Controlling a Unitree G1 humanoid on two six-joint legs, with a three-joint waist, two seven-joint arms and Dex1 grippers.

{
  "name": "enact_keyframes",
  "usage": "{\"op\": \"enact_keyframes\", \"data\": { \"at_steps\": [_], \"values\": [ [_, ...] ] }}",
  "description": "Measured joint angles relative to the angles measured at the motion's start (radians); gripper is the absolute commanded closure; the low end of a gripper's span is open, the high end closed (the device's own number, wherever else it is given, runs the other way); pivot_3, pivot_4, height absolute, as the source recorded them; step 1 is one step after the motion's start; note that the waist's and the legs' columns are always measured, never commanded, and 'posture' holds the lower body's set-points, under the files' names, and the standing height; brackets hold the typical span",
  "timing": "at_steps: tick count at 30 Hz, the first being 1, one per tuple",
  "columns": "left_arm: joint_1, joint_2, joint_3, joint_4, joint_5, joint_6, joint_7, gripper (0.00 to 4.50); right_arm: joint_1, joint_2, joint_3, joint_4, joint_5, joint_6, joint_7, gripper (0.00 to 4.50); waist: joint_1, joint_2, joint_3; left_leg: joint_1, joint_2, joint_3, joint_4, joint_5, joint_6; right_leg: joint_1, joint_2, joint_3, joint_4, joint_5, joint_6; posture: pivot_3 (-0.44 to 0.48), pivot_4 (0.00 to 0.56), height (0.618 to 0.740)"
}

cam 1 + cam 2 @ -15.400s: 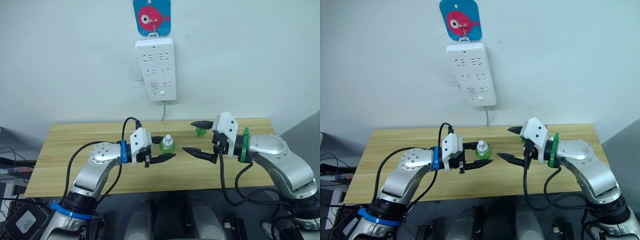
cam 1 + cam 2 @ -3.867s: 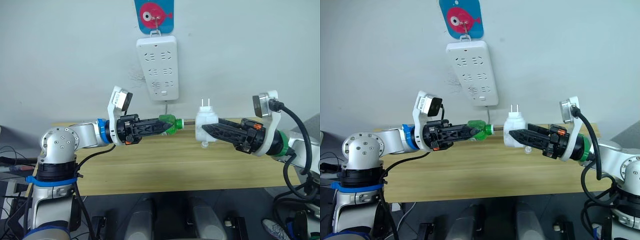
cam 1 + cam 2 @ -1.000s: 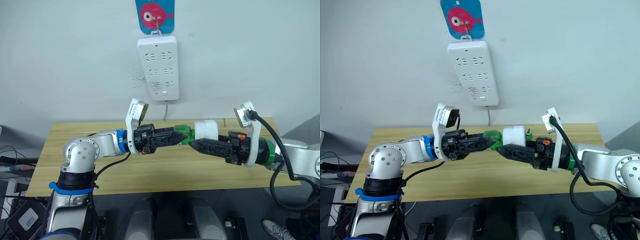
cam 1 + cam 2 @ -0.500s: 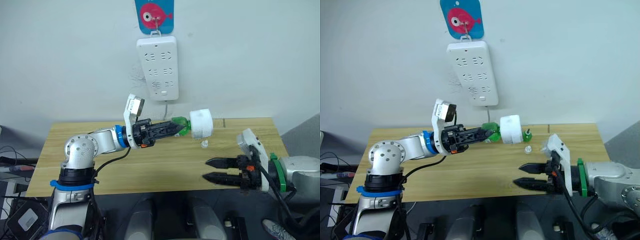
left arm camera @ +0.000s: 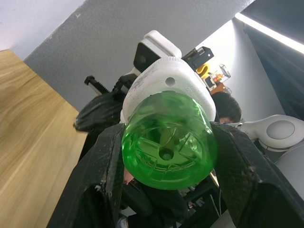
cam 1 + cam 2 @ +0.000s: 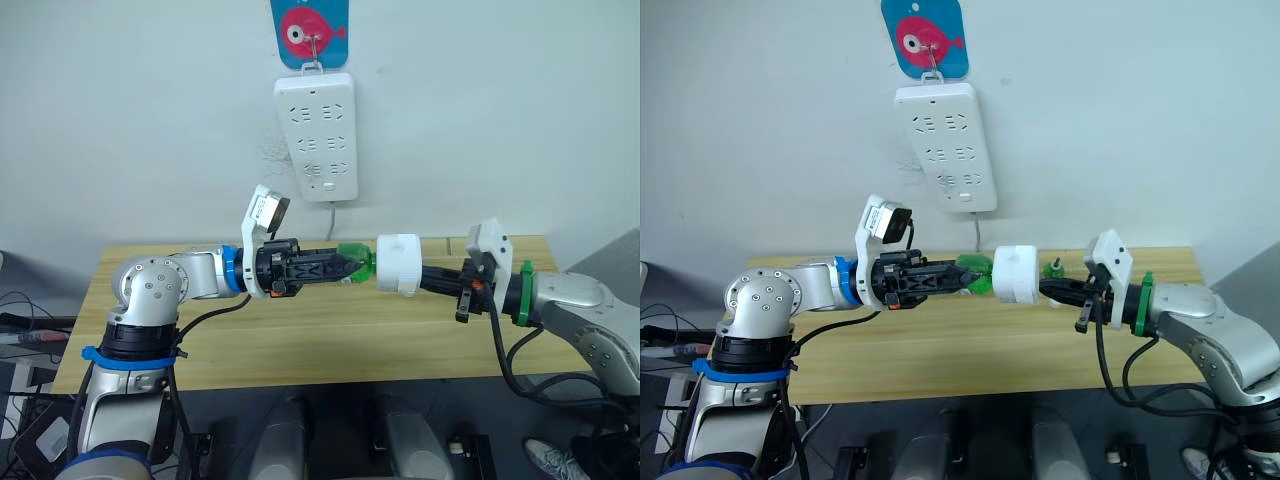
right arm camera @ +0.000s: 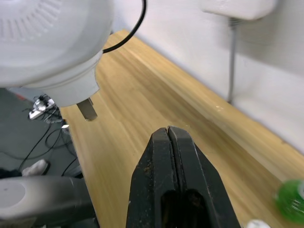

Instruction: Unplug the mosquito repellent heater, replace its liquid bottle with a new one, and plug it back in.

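Green bottle (image 6: pixel 352 266) in heater (image 6: pixel 398 265), L gripper (image 6: pixel 345 267) clamped

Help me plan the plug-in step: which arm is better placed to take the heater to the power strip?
Probably left: its end effector grips the green bottle carrying the mosquito repellent heater. The right end effector is shut and holds nothing.

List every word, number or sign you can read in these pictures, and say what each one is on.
No readable words or numbers anywhere.
Blue hook plate on the wall: a pink fish picture, no text.
Power strip: socket holes and a switch, no legible marking.
Heater: plain white, no label seen.
Green bottle in the left tool: moulded base, no legible print.
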Motion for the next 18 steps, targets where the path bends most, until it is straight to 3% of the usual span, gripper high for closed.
{"op": "enact_keyframes", "data": {
  "at_steps": [10, 18],
  "values": [
    [0.009, -0.022, 0.003, 0.008, 0.051, -0.038, 0.025, 2.16, 0.031, -0.006, -0.074, -0.158, 0.195, 0.144, 0.04, 4.5, 0.001, 0.0, 0.0, 0.001, 0.0, -0.001, 0.001, -0.002, 0.003, 0.0, 0.0, 0.0, 0.001, 0.001, 0.0, -0.153, 0.221, 0.74],
    [0.008, -0.036, 0.002, 0.019, 0.091, -0.053, 0.023, 2.16, 0.026, -0.015, -0.124, -0.184, 0.295, 0.213, 0.002, 4.5, 0.001, 0.0, 0.0, 0.001, 0.0, 0.0, 0.001, -0.002, 0.003, 0.0, 0.0, 0.0, 0.001, 0.001, 0.0, -0.153, 0.224, 0.74]
  ]
}}
